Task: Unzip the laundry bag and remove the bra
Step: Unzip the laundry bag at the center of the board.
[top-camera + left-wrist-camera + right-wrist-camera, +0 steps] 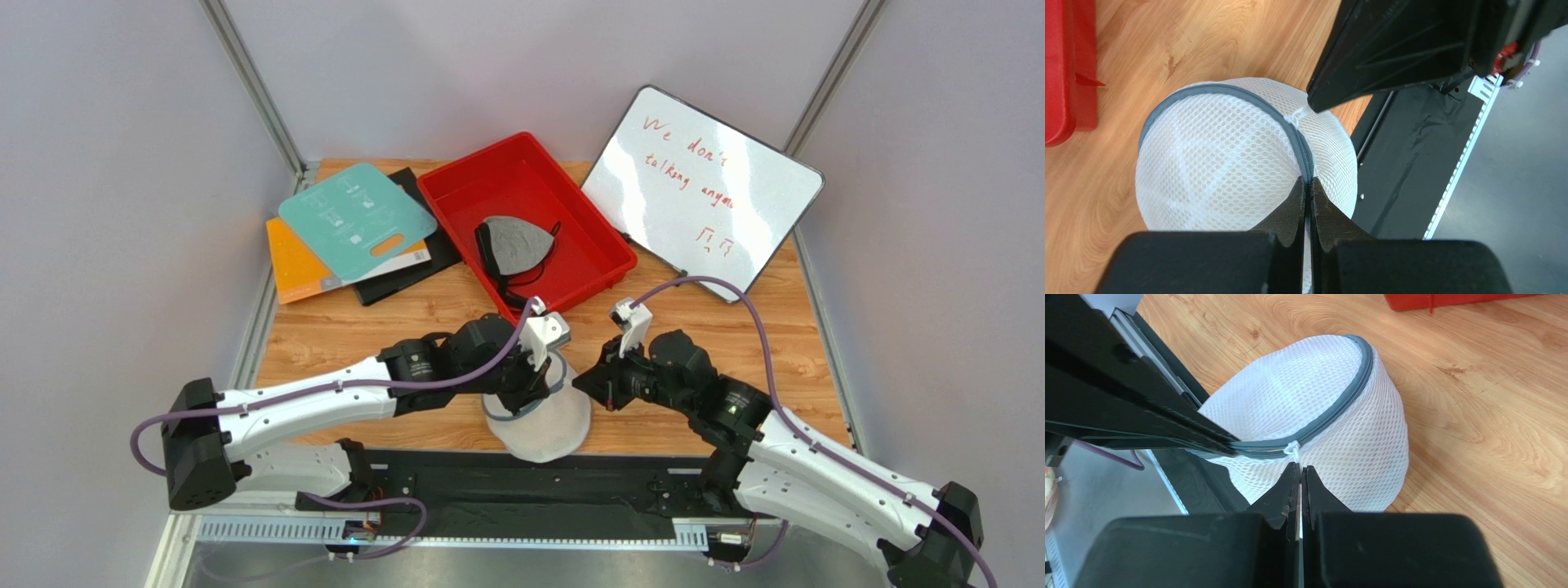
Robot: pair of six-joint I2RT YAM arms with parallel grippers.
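The laundry bag, a white mesh dome with a grey zipper band, sits on the wooden table at the near edge between both arms. My left gripper is shut on the zipper band at the bag's near side, seen in the left wrist view. My right gripper is shut on the white zipper pull, seen in the right wrist view. The zipper looks closed along the rim. The beige bra is not in view; the mesh hides what is inside.
A red tray behind the bag holds a grey bra with black straps. A whiteboard leans at the back right. Teal, orange and black flat boards lie at the back left. A black base rail runs along the near edge.
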